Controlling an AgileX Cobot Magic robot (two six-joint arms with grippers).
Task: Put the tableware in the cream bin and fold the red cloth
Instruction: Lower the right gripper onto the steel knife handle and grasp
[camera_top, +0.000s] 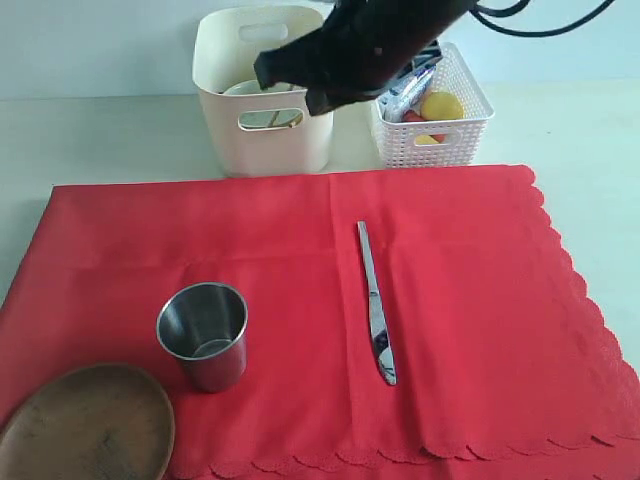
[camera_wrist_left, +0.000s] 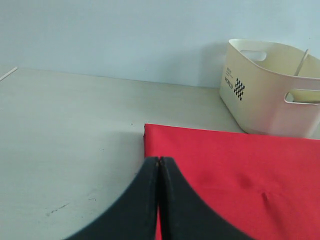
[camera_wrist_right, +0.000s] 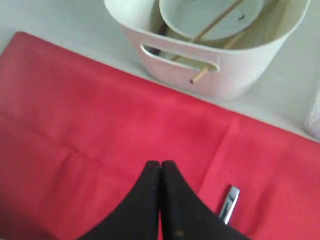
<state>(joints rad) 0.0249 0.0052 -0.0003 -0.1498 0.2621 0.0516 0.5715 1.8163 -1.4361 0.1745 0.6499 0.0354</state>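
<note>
The red cloth (camera_top: 300, 290) lies spread flat on the table. On it stand a steel cup (camera_top: 203, 333), a steel table knife (camera_top: 376, 305) and a brown oval wooden plate (camera_top: 85, 425). Behind the cloth is the cream bin (camera_top: 300, 140), holding the pale bowl (camera_wrist_right: 210, 15) and chopsticks (camera_wrist_right: 215, 22); one chopstick end pokes out through a handle cutout. My right arm (camera_top: 360, 45) hangs blurred over the bin. The right gripper (camera_wrist_right: 160, 163) is shut and empty above the cloth, near the knife's end (camera_wrist_right: 229, 202). The left gripper (camera_wrist_left: 159, 160) is shut and empty over a cloth corner (camera_wrist_left: 150, 131).
A white lattice basket (camera_top: 470, 135) with food and a carton stands right of the cream bin. Bare pale table (camera_wrist_left: 65, 130) lies left of the cloth. The cloth's scalloped edge (camera_top: 590, 310) runs along the right and front.
</note>
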